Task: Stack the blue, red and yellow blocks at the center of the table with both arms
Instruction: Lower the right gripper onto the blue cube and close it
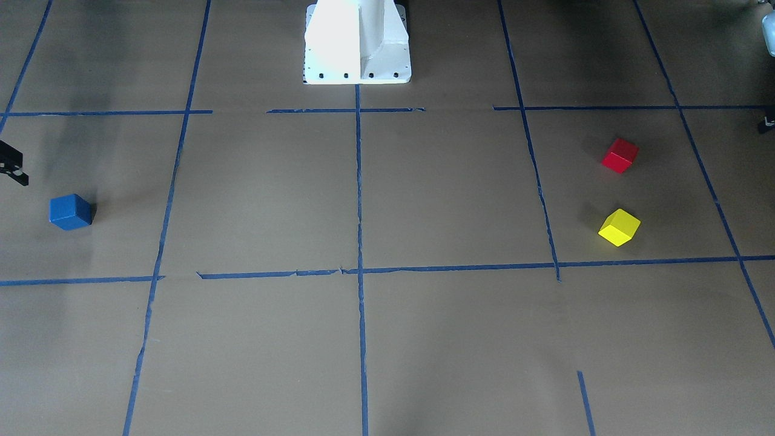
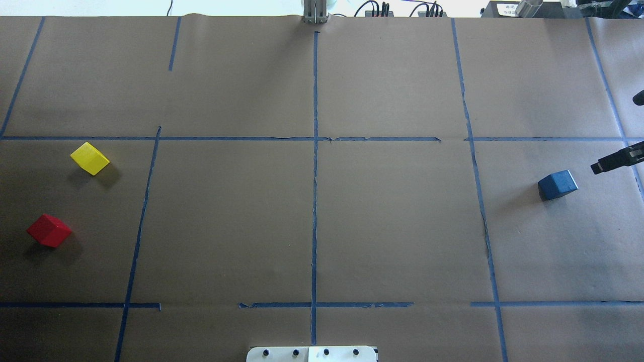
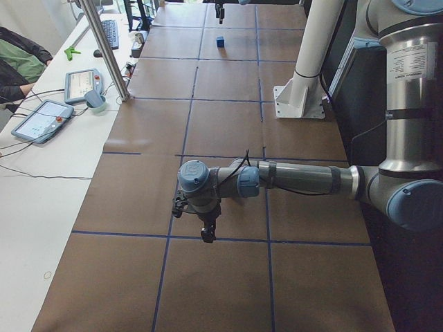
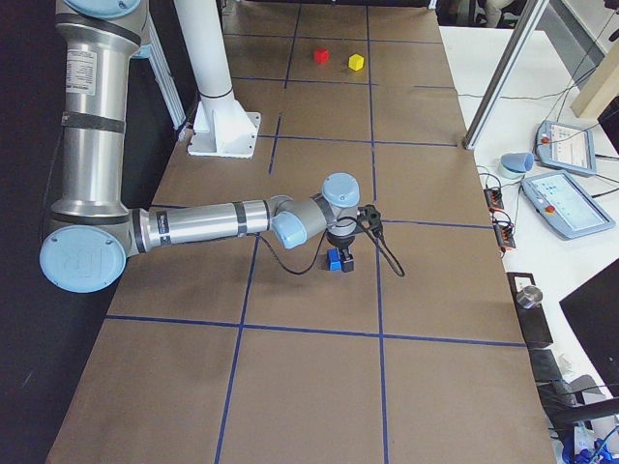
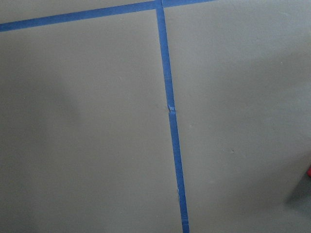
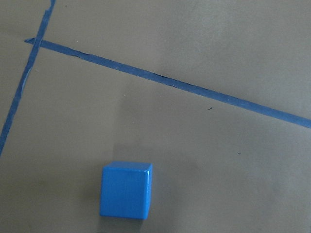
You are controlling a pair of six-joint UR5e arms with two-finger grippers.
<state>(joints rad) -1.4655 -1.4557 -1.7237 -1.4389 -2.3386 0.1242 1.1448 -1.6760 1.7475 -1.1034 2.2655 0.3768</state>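
Note:
The blue block lies at the table's right end and shows low in the right wrist view. My right gripper hangs just beyond it; two dark fingers show apart at the overhead view's right edge, so it looks open and empty. The red block and the yellow block lie at the left end. My left gripper hangs past them, outside the overhead view; it is open. Only a sliver of it shows in the front view.
The white robot base stands at the near edge, middle. Blue tape lines cross the brown table. A metal post, tablets and an operator are along the far side.

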